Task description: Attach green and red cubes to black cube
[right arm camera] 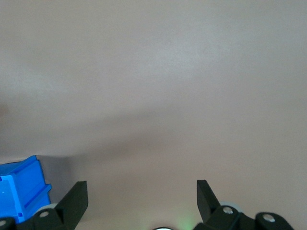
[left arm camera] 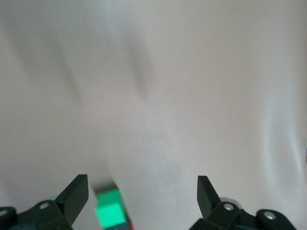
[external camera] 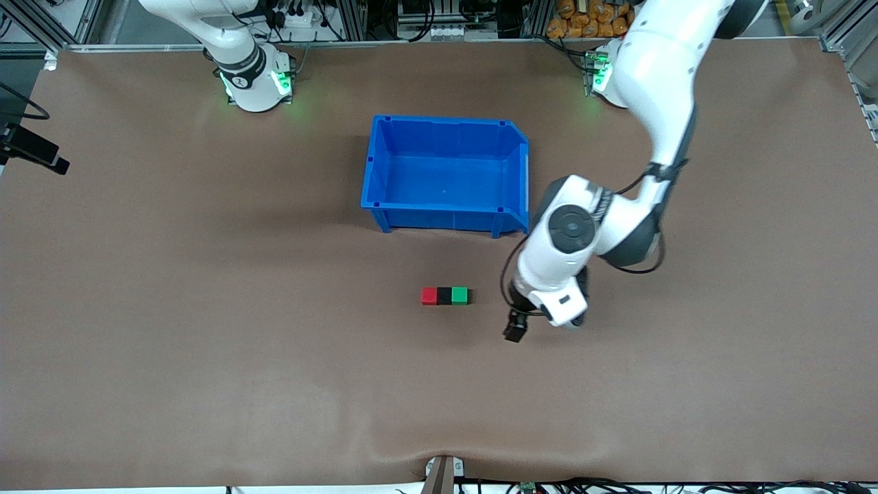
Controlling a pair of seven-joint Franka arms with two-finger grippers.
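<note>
Three cubes sitting joined in a row, both grippers empty

Left gripper [external camera: 516, 331] is hovering wide open over bare table [external camera: 206, 343] beside green cube [external camera: 459, 296], which is touching black cube [external camera: 444, 296], then red cube [external camera: 429, 296]; farther off is sitting the blue bin [external camera: 447, 206]; right gripper [right arm camera: 141, 203] is waiting wide open.

A brown table [external camera: 206, 343] fills the view, with aluminium framing [external camera: 384, 20] and cables along its robot-base edge.

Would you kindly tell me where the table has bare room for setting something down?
Bare table lies toward the right arm's end and nearer the camera than the red cube, black cube and green cube. It is crowded between blue bin and left gripper.
</note>
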